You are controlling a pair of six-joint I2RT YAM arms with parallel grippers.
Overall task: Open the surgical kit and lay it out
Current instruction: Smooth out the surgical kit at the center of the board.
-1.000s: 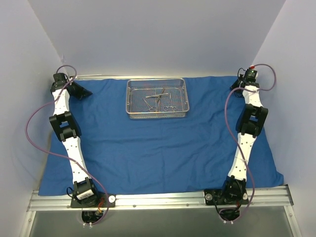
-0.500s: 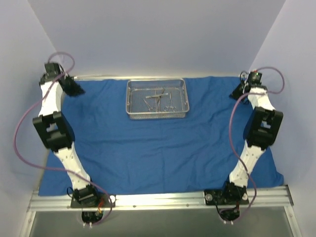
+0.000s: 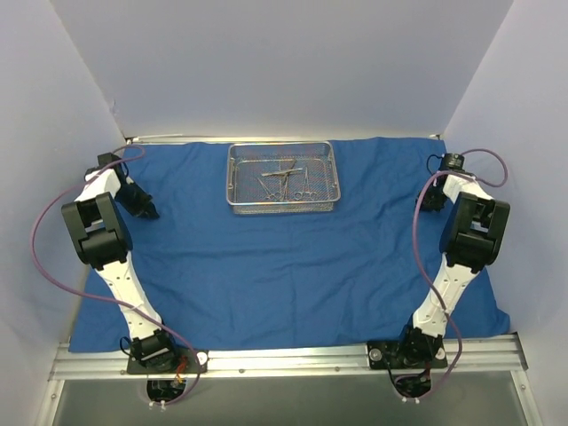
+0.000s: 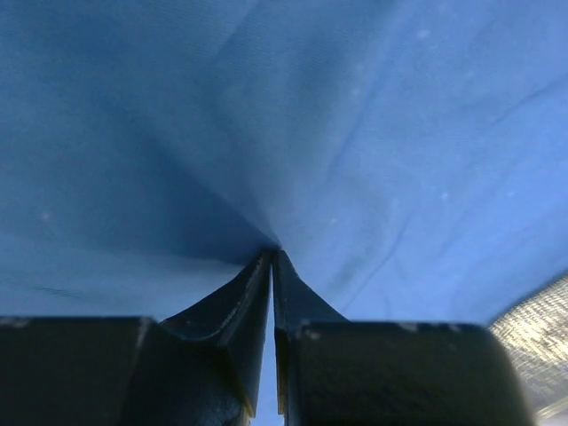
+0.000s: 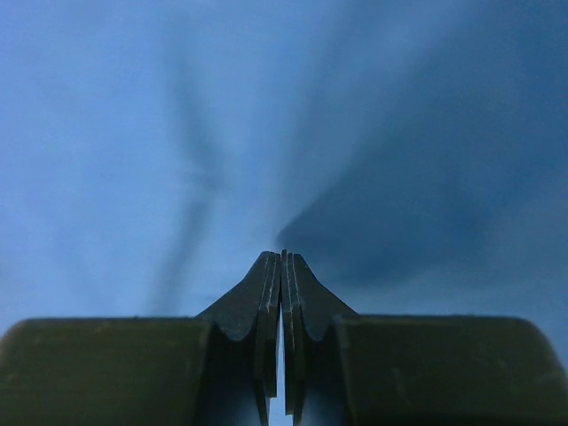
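Note:
The royal-blue cloth wrap (image 3: 284,257) lies spread over the table. The silver wire-mesh tray (image 3: 236,177) stands on it at the far middle, with several thin steel ring-handled instruments (image 3: 284,180) inside. My left gripper (image 3: 145,211) is shut, low over the cloth's left side. In the left wrist view its tips (image 4: 272,255) touch the cloth (image 4: 373,133), where creases meet. My right gripper (image 3: 431,201) is shut, low over the cloth's right side. In the right wrist view its tips (image 5: 282,256) rest against the cloth (image 5: 133,133). A corner of the tray (image 4: 537,324) shows at the lower right of the left wrist view.
Pale walls close in at the left, right and back. A metal rail (image 3: 284,359) with both arm bases runs along the near edge. Purple cables (image 3: 40,231) loop beside each arm.
Both grippers have drawn back slightly from the cloth's far corners toward me and come down still near those corners. The tray has not moved.

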